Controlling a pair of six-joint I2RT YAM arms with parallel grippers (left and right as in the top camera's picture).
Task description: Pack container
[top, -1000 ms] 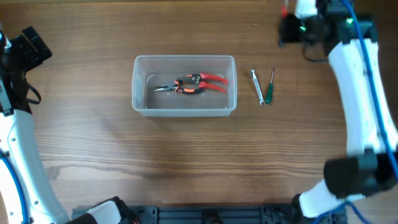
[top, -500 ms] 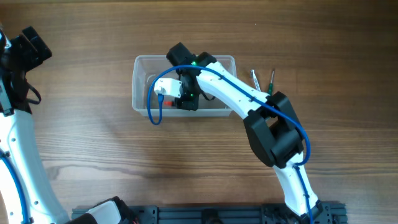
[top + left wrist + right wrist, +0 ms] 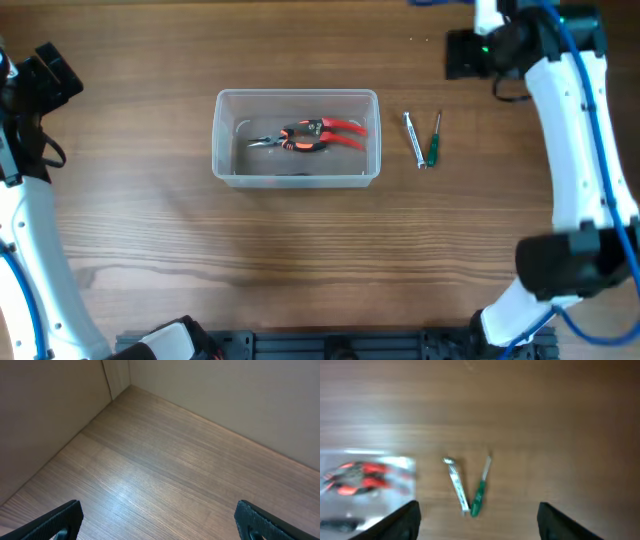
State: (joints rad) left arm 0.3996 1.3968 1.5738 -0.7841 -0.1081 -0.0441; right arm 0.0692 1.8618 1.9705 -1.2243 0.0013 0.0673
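the clear container (image 3: 222, 140) stood in the middle of the table (image 3: 300, 240), with red-handled pliers (image 3: 310, 134) inside it. a silver tool (image 3: 413, 140) and a green screwdriver (image 3: 434, 142) lay just beside it, outside. the left gripper (image 3: 160, 520) and the right gripper (image 3: 479, 522) had their jaws wide apart, holding nothing.

Clear plastic container (image 3: 225, 140), wood-grain table (image 3: 300, 250)

Your container (image 3: 297, 177): clear plastic tub, rectangular, rounded corners, thick rim. Sits upright, open-topped, mid-table, long side left-right. You see red-handled pliers (image 3: 310, 133) lying flat inside, handles toward right.
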